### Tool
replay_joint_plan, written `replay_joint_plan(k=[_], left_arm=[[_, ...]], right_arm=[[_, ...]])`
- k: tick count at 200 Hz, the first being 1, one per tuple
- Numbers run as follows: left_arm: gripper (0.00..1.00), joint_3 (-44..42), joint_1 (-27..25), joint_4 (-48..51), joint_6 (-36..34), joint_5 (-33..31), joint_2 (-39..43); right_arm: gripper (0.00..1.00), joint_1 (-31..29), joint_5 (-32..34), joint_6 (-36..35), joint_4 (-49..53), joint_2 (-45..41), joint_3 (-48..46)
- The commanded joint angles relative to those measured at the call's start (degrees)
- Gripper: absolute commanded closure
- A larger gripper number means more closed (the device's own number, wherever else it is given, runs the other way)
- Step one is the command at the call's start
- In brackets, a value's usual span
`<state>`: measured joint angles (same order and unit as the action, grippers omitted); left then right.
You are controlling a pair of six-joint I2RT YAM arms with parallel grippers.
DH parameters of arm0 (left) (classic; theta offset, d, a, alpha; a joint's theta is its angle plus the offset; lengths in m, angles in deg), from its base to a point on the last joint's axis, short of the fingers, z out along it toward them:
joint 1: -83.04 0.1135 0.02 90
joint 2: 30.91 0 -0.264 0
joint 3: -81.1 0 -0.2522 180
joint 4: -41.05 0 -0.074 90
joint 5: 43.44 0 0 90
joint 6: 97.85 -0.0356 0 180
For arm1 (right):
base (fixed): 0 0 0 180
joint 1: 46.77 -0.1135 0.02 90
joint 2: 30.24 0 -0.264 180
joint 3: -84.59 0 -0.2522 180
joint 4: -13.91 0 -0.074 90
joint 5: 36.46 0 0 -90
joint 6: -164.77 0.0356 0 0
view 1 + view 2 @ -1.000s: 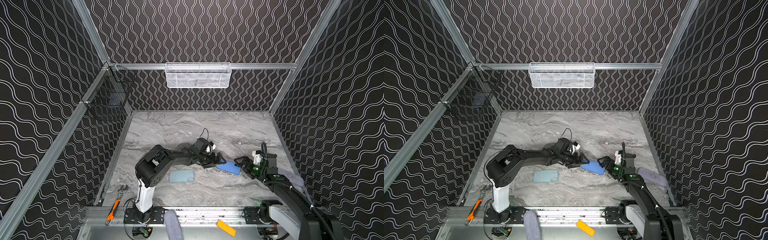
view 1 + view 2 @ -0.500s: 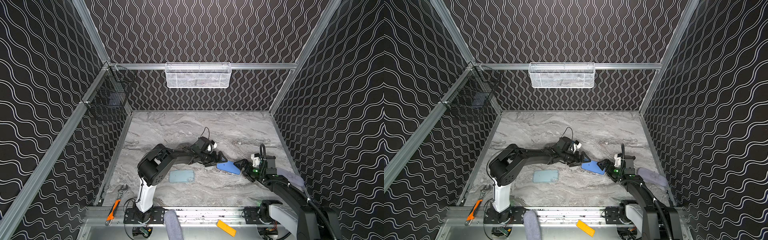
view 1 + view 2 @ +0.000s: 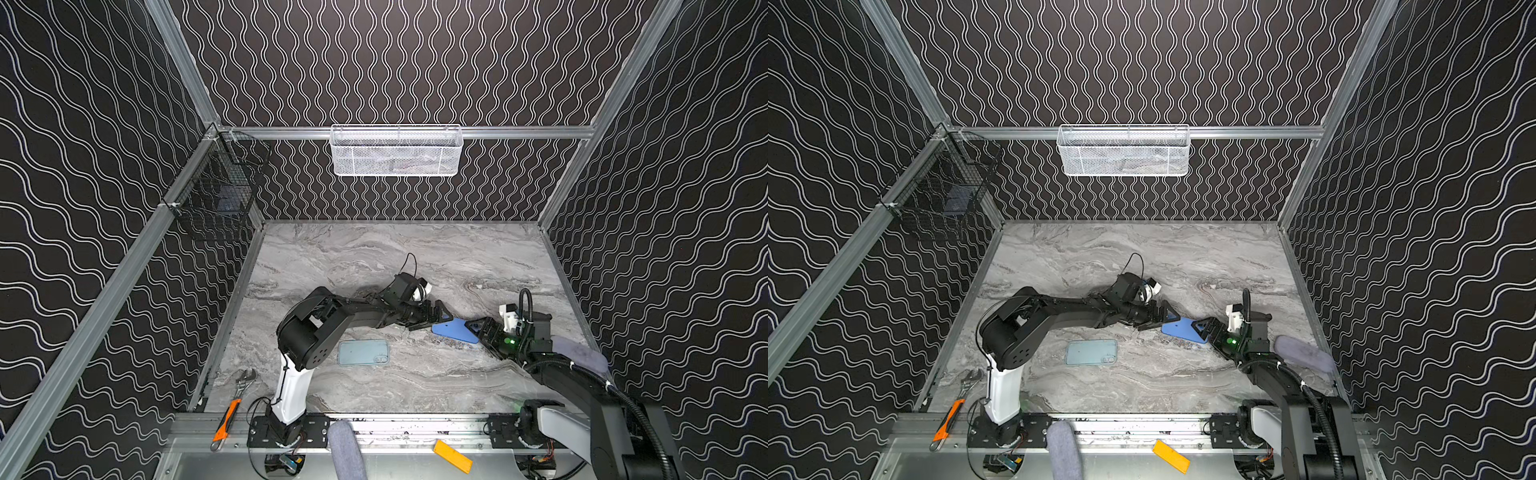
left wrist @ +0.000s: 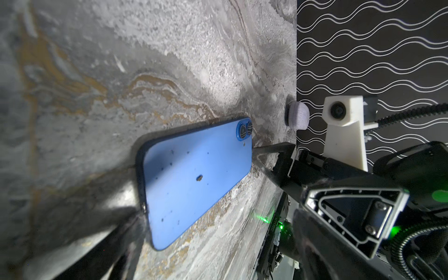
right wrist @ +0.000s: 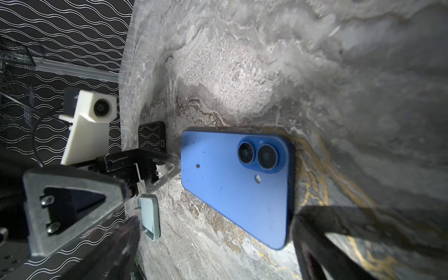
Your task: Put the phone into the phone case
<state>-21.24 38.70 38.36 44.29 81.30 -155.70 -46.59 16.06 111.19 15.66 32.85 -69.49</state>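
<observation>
Phone (image 3: pixel 455 332) lies back up, lens end toward right arm (image 3: pixel 573 374).

Matte black arms (image 3: pixel 365 316) on white base links (image 3: pixel 291 390), white camera mounts (image 4: pixel 344 140), ribbed black cable (image 4: pixel 412 112), green light (image 3: pixel 508 341)

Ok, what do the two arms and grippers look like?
Both arms are black. The left arm has a white base post; the right arm has a pale grey base link and a ribbed black cable hose. Each wrist carries a white camera mount, and a green light glows on the right one. The left gripper and right gripper have black triangular open-framed fingers.
</observation>
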Motion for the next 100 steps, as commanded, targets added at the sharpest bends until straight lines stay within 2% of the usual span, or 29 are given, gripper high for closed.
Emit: replay_joint_plan(k=[1, 64, 100], left_arm=[[0.01, -0.23, -0.42, -1.58, 0.59, 3.24, -0.72], [0.01, -0.19, -0.42, 0.01, -0.55, 3.03, -0.36], [0.01, -0.27, -0.45, 0.53, -0.81, 2.92, -0.10]], right_arm=[[0.02, -0.27, -8.13, 1.14, 0.19, -1.77, -0.62], [0.04, -0.19, -9.46, 4.94, -5.70, -9.53, -2.51], [0.07, -0.19, -10.07, 5.71, -7.44, -9.63, -3.14]])
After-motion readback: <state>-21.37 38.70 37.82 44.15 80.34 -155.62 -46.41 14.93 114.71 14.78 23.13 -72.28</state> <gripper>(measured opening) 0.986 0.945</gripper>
